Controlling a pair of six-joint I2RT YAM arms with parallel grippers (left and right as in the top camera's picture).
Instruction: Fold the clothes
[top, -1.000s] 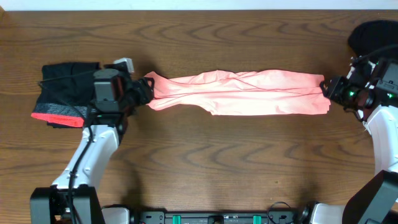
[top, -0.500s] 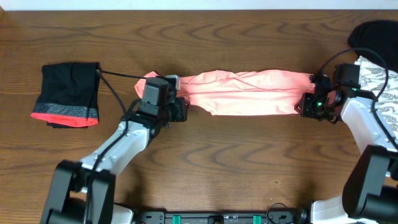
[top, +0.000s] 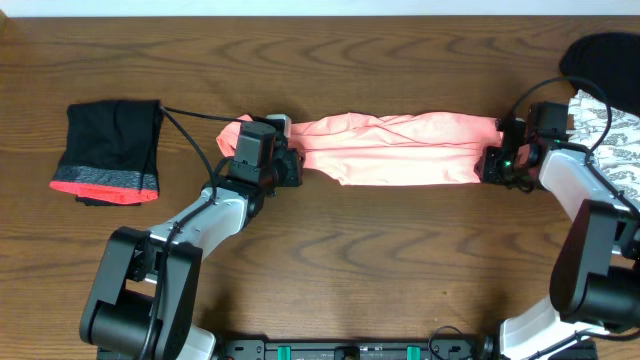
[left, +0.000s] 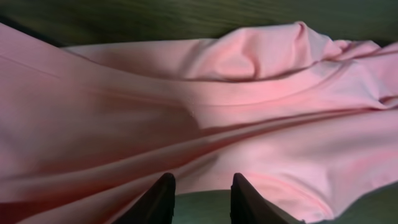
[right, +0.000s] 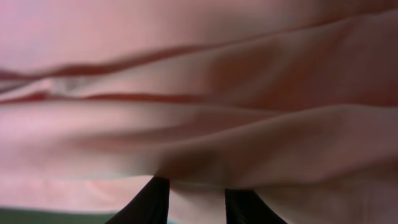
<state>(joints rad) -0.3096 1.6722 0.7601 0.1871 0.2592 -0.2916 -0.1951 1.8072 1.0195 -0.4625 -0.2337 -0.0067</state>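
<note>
The salmon-pink garment (top: 400, 148) lies stretched in a long wrinkled band across the middle of the wooden surface (top: 350, 260), running left to right between the two arms.

The left end effector (top: 290, 168) sits over the band's left end, and a small pink corner shows past the arm on its far side. In the left wrist view its dark fingers (left: 158, 199) stand apart by a narrow gap. Bare surface shows in that gap, and the pink cloth rises in folds just ahead of the tips. Nothing is held between them.

The right end effector (top: 492, 165) sits at the band's right end. In the right wrist view its fingers (right: 149, 200) are also parted by a narrow gap. Pink cloth fills the gap and the whole view, and I cannot tell whether they pinch the cloth.

Well apart to the left lies a folded black garment with a red-grey band (top: 108, 150). A black cable (top: 190, 117) from the left arm runs over that garment's upper right corner. At the far right edge a plain black garment (top: 600, 55) and a white garment with grey print (top: 615, 135) lie behind the right arm, which partly covers them.
</note>
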